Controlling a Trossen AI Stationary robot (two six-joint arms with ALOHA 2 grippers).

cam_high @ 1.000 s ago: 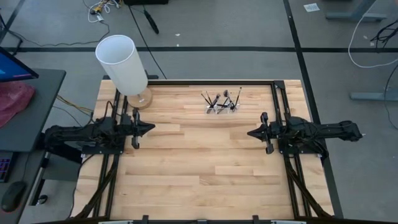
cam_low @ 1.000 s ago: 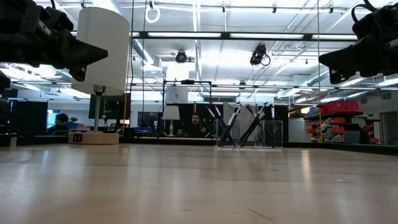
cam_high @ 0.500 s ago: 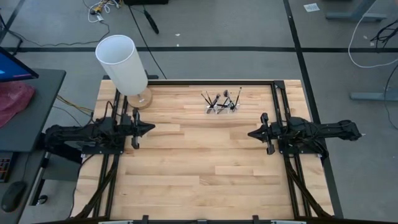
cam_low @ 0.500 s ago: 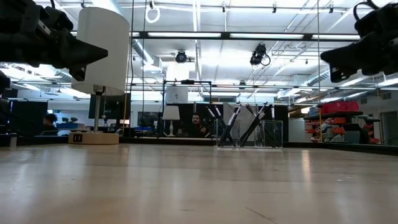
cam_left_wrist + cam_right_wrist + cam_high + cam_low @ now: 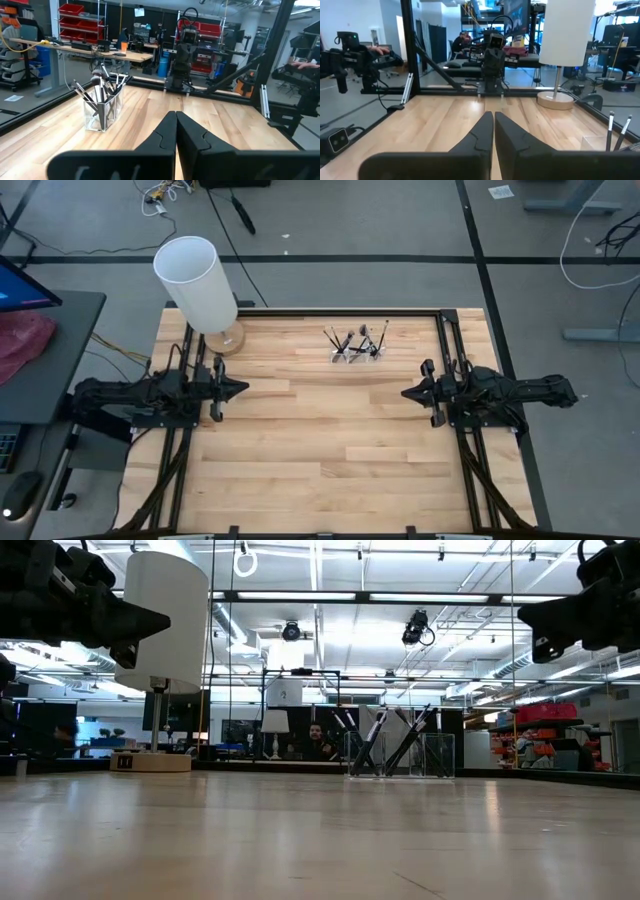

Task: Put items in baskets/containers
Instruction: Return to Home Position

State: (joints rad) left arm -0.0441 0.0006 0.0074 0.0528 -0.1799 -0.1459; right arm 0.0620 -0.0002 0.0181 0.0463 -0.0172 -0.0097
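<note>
On the wooden table (image 5: 320, 450), the left gripper (image 5: 243, 387) and right gripper (image 5: 404, 393) are held at opposite edges, fingers pressed together and empty. From above, the clear holder (image 5: 357, 355) is seen at ten o'clock of the nearer right gripper, with the brushes (image 5: 347, 338) stood leaning inside.

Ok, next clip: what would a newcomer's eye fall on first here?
The tall white cylinder on its wooden base, far left on the table. Next, the clear holder bristling with makeup brushes at the far edge's middle. Both arms sit at the sides, left claw and right claw shut and empty.
</note>
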